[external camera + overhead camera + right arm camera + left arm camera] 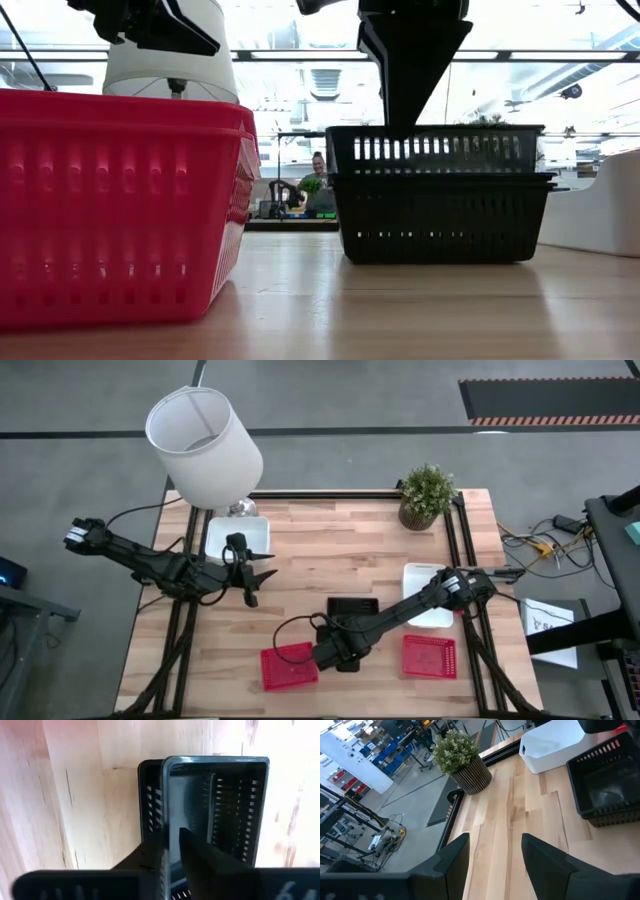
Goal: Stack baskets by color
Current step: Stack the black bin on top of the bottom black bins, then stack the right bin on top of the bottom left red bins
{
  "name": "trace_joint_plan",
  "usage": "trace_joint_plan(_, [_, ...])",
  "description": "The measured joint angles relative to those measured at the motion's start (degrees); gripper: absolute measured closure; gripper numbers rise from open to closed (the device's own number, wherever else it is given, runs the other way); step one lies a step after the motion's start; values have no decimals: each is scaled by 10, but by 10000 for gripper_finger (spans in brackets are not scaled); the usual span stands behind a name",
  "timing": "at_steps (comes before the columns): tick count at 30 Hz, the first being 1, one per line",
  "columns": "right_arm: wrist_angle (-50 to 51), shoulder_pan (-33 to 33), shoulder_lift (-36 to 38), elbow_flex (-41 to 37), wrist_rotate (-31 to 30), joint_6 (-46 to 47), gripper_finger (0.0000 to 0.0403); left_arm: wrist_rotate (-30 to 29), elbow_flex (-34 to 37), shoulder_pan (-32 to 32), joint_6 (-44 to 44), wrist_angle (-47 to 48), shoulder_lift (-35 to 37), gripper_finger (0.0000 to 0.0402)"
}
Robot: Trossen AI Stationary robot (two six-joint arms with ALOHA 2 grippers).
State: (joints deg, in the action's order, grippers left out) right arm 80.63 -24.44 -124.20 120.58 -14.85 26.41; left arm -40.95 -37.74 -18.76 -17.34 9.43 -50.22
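1. Your black baskets (440,195) sit near the table's front middle, the upper one nested into the lower but offset sideways, so it rides high.
2. Your right gripper (172,851) straddles the upper basket's near wall, fingers only narrowly parted; I judge it's mid-release, so I can't tell if it grips.
3. Red baskets (289,666) and (429,656) flank the stack, both apart from it, leaving room to lift straight up.
4. White baskets (430,609) and (237,539) lie farther out.
5. Your left gripper (252,573) waits partly open over bare wood near the lampshade (205,444).
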Motion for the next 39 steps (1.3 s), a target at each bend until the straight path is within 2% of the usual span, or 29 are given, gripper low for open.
trace_joint_plan(5, [7,1,2,0,1,0,301,0,0,0,0,0,0,237])
trace_joint_plan(11, [11,1,21,1,2,-5,296,0,1,0,0,0,0,237])
trace_joint_plan(15, [11,1,28,1,8,-18,313,0,1,0,0,0,0,237])
trace_joint_plan(22, [12,4,29,-4,12,-55,387,0,5,0,1,0,0,237])
trace_joint_plan(27, [12,3,50,-12,-30,-78,394,1,7,0,1,0,-2,237])
trace_joint_plan(32, [-40,-4,109,-78,-76,-85,394,1,6,0,2,0,-8,237])
trace_joint_plan(39, [-226,-27,250,-272,-87,-86,394,3,6,0,4,-33,-22,237])
